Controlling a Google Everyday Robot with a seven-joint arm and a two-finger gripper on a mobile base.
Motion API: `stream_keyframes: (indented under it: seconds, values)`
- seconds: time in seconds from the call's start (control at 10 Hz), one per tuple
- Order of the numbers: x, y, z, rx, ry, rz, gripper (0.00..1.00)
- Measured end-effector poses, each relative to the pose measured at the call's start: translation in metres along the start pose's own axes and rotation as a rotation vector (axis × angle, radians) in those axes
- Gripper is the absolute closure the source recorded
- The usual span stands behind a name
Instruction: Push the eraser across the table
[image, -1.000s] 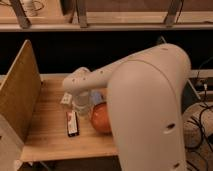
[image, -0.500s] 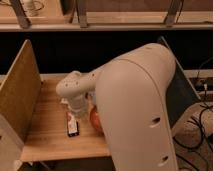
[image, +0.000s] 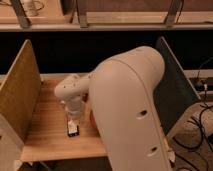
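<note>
Am watching arm (image: 127, 105) sitting sharply bent, bulky upper link filling foreground, wrist pointing down. Gripper (image: 73, 121) hanging low over table (image: 45, 137); can't make out whether spread or pressed together. Eraser (image: 73, 131) lying directly beneath gripper tip; contact unclear.

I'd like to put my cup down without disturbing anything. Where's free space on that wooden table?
Bare planks of the light wooden table lie between the tan side panel and the flat black-edged eraser, and along the front edge. The pincer is at the eraser's far end; the bulky white robot arm crowds the right side.
</note>
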Motion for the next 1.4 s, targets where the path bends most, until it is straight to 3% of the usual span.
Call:
stream_keyframes:
  seconds: [0.3, 0.9, 1.0, 1.2, 1.4]
  values:
    - [-0.011, -0.009, 0.005, 0.053, 0.052, -0.025, 1.0]
    - [-0.008, 0.0, 0.049, 0.019, 0.175, -0.018, 1.0]
    - [-0.012, 0.001, 0.052, 0.023, 0.18, -0.022, 1.0]
    - [-0.033, 0.001, 0.051, 0.052, 0.151, -0.051, 1.0]
    - [-0.073, 0.001, 0.044, 0.098, 0.075, -0.119, 1.0]
